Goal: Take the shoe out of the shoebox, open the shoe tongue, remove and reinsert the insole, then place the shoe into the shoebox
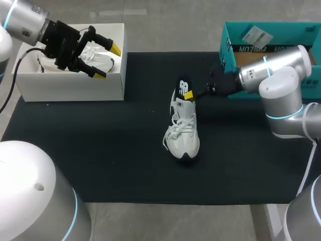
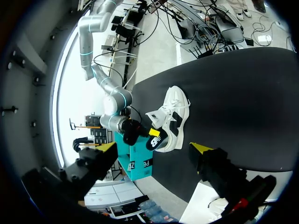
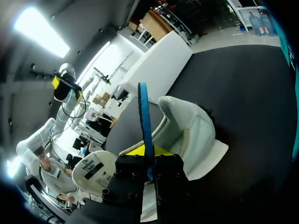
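- Right gripper (image 3: 149, 163) is sitting low at the shoe's heel. It is clamped from both sides on the insole's thin edge, probably to hold the liner upright and clear of the heel opening.
- Black mat (image 1: 100, 150) is covering the table's middle and carrying the shoe, apart from both boxes.
- Teal shoebox (image 1: 228, 42) is standing at the far right, just behind the right arm. The white shoebox (image 1: 70, 90) is standing at the far left, with another white shoe (image 1: 95, 55) lying inside.
- Left gripper (image 1: 108, 62) is hanging over the white shoebox with its fingers spread wide and gripping nothing, seemingly parked out of the way.
- Shoe (image 1: 183, 131) is resting on its sole at the mat's centre, toe pointing toward the robot. It is showing a white upper, loose white laces and a dark outsole at the toe.
- Insole (image 1: 184, 86) is standing up out of the heel, dark with a pale logo and blue along its edge. It is looking mostly withdrawn, though I cannot tell whether its front is tucked inside.
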### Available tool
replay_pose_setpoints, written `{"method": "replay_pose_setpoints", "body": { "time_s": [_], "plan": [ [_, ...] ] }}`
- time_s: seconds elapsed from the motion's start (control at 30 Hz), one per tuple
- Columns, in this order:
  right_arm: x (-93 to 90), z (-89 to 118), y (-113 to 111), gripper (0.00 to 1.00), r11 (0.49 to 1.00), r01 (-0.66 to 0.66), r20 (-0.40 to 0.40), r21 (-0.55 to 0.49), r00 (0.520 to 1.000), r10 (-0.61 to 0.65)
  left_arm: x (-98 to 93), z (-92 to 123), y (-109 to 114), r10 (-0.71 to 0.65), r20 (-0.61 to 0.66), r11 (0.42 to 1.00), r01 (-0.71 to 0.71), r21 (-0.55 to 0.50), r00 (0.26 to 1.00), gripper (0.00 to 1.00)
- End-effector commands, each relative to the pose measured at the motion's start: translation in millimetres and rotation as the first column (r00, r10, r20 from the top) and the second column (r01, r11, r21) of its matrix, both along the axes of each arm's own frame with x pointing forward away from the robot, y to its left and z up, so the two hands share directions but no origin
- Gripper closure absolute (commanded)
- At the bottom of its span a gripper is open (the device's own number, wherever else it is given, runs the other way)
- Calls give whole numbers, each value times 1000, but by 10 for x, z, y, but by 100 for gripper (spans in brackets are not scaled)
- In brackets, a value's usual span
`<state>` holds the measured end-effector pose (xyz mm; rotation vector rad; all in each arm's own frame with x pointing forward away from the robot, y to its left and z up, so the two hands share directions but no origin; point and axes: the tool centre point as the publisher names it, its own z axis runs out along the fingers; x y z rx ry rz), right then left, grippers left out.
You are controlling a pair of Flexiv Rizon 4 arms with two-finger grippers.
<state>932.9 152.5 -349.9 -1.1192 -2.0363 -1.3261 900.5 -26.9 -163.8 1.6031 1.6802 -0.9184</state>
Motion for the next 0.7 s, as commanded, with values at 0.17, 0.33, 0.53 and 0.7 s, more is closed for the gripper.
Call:
{"method": "replay_pose_setpoints", "body": {
  "time_s": [0.17,0.33,0.53,0.7],
  "plan": [
    [7,-47,83,60,1000,3,-13,2,1000,-3,3,2,2,-1,0,1000,1,2,1000,0],
    [182,66,45,52,1000,-17,29,-25,999,17,3,2,2,-1,0,1000,1,2,1000,0],
    [284,144,7,69,999,-13,57,-32,998,14,3,2,2,-1,0,1000,1,2,1000,0],
    [266,108,39,100,999,-11,49,-32,999,12,3,2,2,-1,0,1000,1,2,1000,0]
  ]
}}
